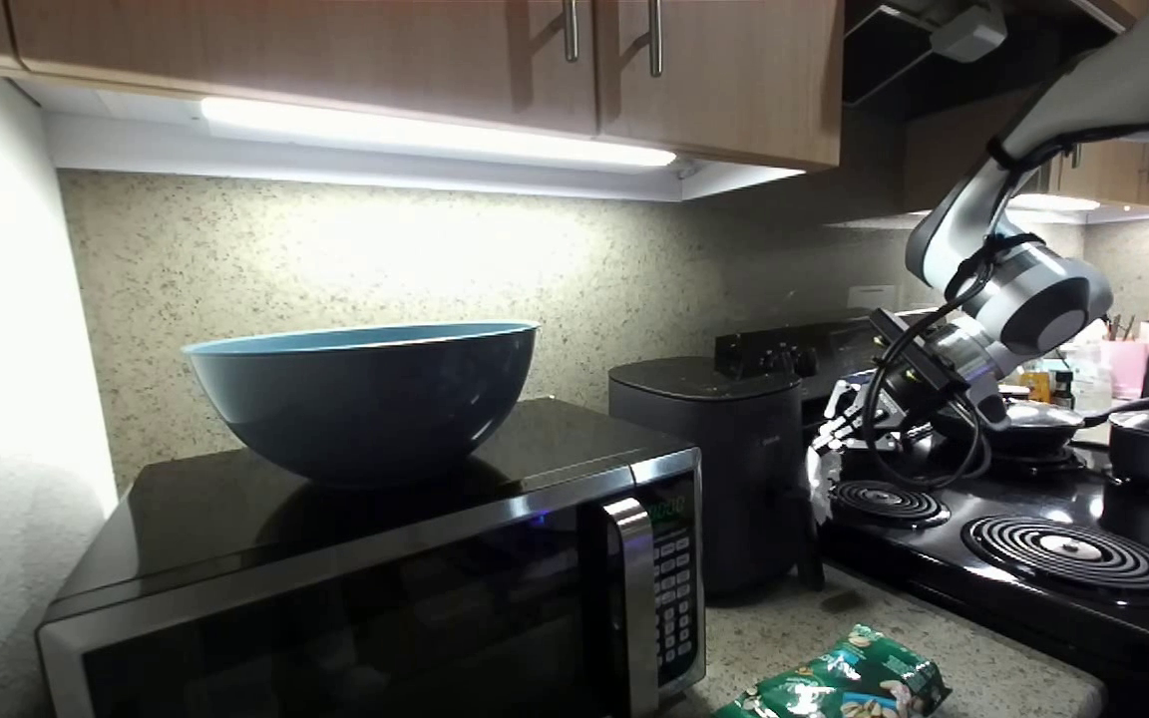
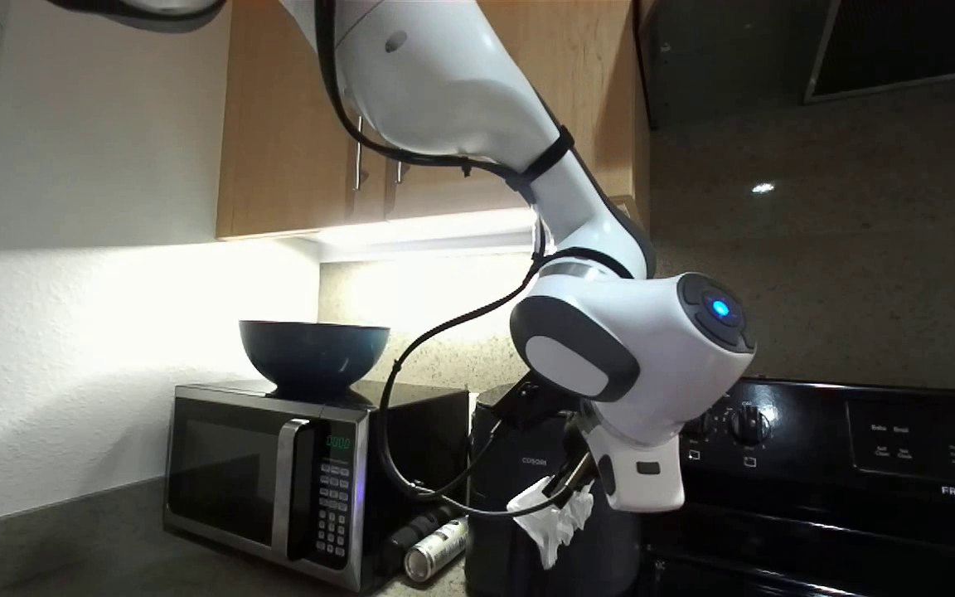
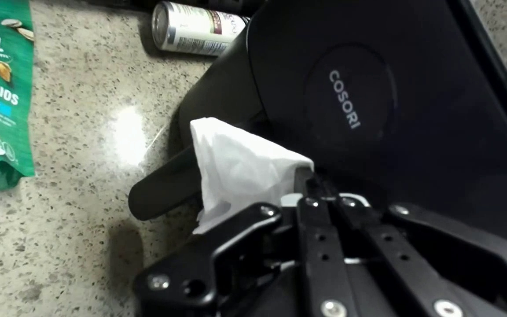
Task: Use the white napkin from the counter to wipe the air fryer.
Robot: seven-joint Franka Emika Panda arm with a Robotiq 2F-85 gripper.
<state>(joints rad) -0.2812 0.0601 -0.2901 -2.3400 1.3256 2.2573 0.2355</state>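
The black air fryer (image 3: 346, 53), lettered COSORI, stands between the microwave and the stove in both exterior views (image 1: 724, 479). My gripper (image 3: 314, 176) is shut on the white napkin (image 3: 244, 163), which fans out crumpled to the left of the fingertips in the wrist view. In an exterior view the napkin (image 2: 559, 522) hangs below the gripper, in front of the air fryer's face. It overlaps the fryer's handle (image 3: 161, 189) in the wrist view; whether it touches the fryer, I cannot tell. Beneath lies the speckled counter (image 3: 77, 132).
A microwave (image 1: 355, 608) with a large blue bowl (image 1: 365, 409) on top sits beside the fryer. A white can (image 2: 436, 551) lies between them. A green pistachio packet (image 1: 854, 678) rests on the counter. The black stovetop (image 1: 1113, 618) holds pots.
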